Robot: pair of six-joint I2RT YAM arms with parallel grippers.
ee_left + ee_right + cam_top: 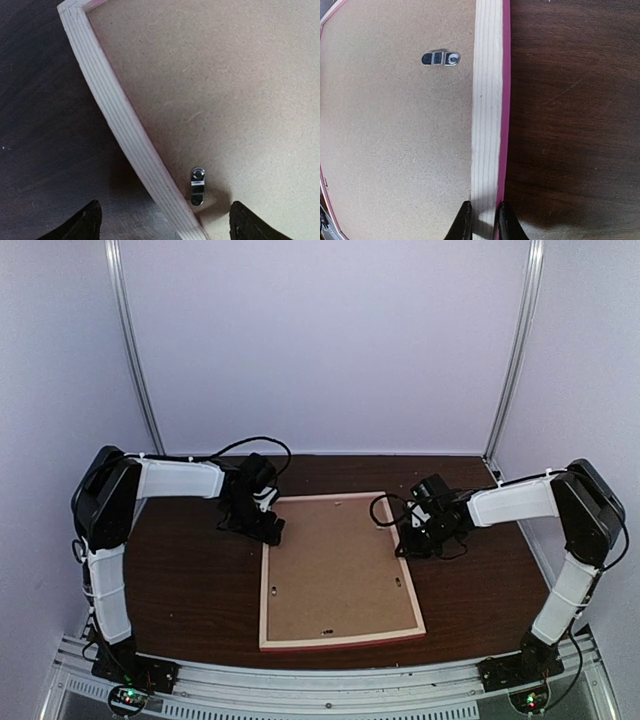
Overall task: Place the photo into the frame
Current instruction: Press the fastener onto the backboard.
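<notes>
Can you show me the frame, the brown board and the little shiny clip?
frame (486, 100), right wrist view, on its pale wood side.
brown board (335, 565), top view, on its bare middle.
clip (198, 186), left wrist view, on the metal tab's middle.

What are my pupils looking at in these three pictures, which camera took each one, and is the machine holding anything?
This is a robot with a left arm and a right arm bolted at the table's near edge. The wide picture comes from a fixed camera above and behind them. The other two come from a camera on each wrist, looking past its own black fingers. On the dark table lies the frame, face down, its brown backing board showing, with small metal clips. The left gripper hangs open over the frame's left rim. The right gripper is closed on the right rim, pinching the pale wood. No photo shows in any view.
</notes>
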